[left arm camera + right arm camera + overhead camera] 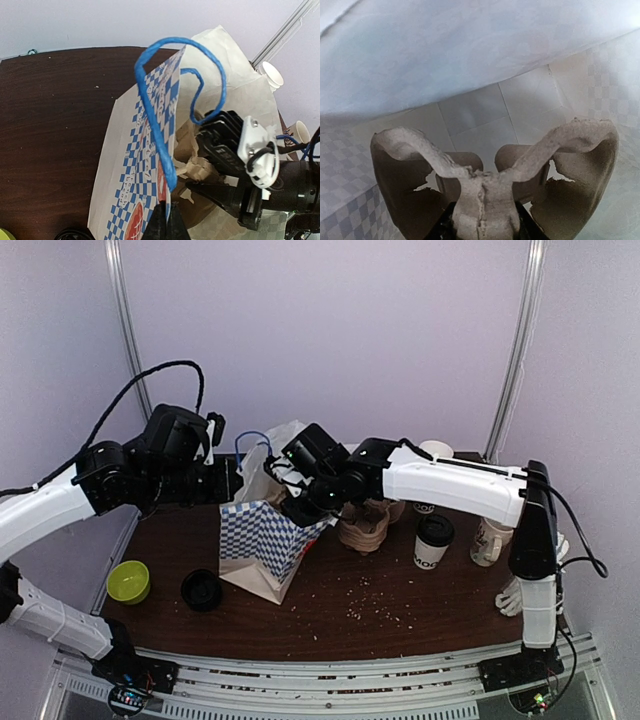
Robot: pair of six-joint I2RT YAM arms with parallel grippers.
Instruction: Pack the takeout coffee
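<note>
The takeout coffee (432, 543), a white and black paper cup under a black lid, stands upright on the table to the right, and neither gripper touches it. A blue-checkered paper bag (262, 540) (134, 165) stands at the centre with its mouth open. My left gripper (226, 484) (167, 216) is shut on the bag's rim, beside the blue handle (160, 120). My right gripper (302, 508) (482, 226) reaches into the bag's mouth and is shut on the centre post of a brown pulp cup carrier (482, 197) (200, 167), held inside the bag.
A second pulp carrier (364, 530) sits just right of the bag. A cream mug (488, 540) and white paper cups (437, 451) stand at the back right. A green bowl (128, 581) and a loose black lid (202, 590) lie at the front left. Crumbs dot the table's front.
</note>
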